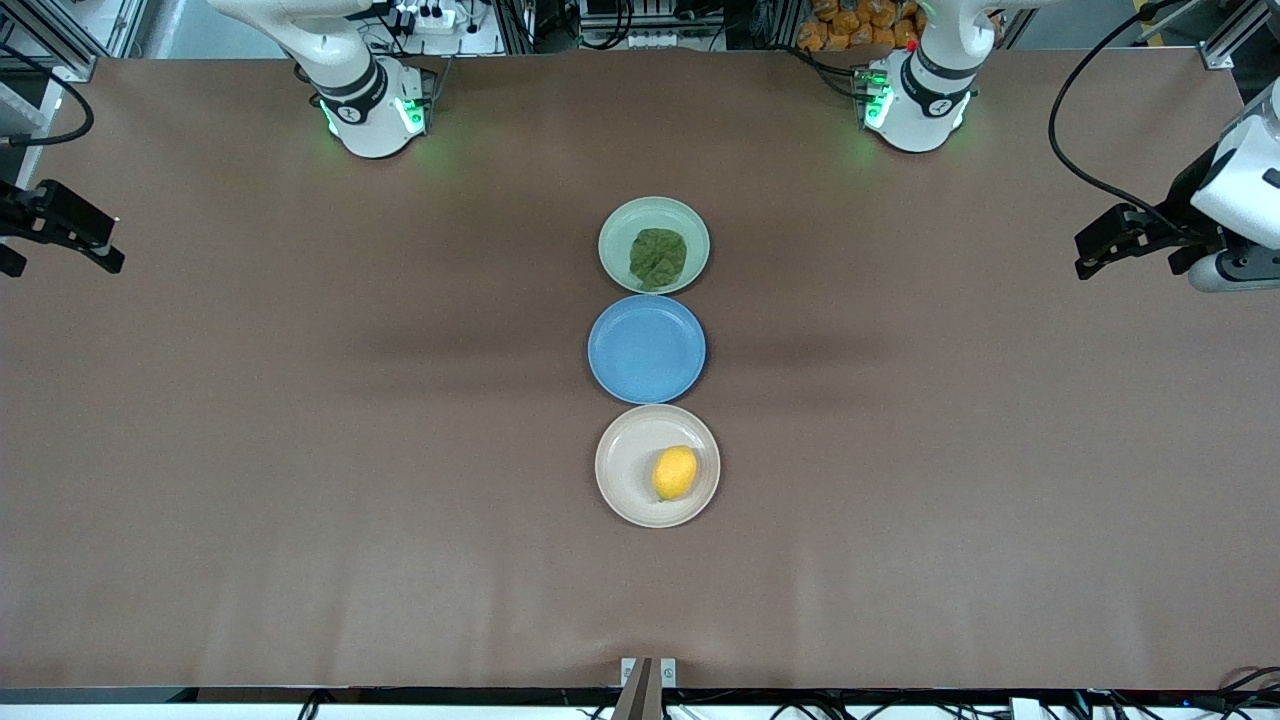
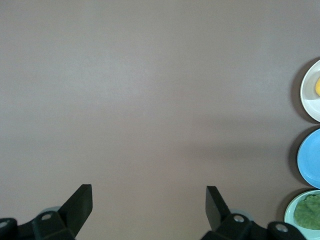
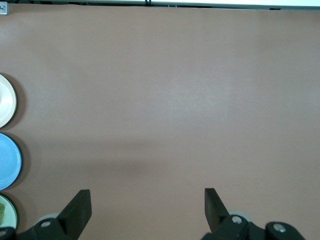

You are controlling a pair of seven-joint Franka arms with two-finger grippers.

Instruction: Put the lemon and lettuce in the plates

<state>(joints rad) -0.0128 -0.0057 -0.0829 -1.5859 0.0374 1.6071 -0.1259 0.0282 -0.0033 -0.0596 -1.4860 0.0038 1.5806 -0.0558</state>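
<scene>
The lettuce (image 1: 657, 257) lies in the pale mint plate (image 1: 616, 226), the plate nearest the robots' bases. The yellow lemon (image 1: 675, 472) rests in the beige plate (image 1: 624, 462), the one nearest the front camera. My left gripper (image 1: 1085, 255) hangs open over bare table at the left arm's end, with nothing between its fingers. My right gripper (image 1: 112, 245) is open and empty too, over the right arm's end. The left wrist view shows the open left gripper (image 2: 149, 192), the lemon (image 2: 317, 86) and the lettuce (image 2: 307, 212). The right wrist view shows the open right gripper (image 3: 147, 195).
A blue plate (image 1: 647, 348) with nothing in it sits between the mint and beige plates; the three form a line down the table's middle. The brown tabletop (image 1: 300, 420) stretches wide toward both arms' ends.
</scene>
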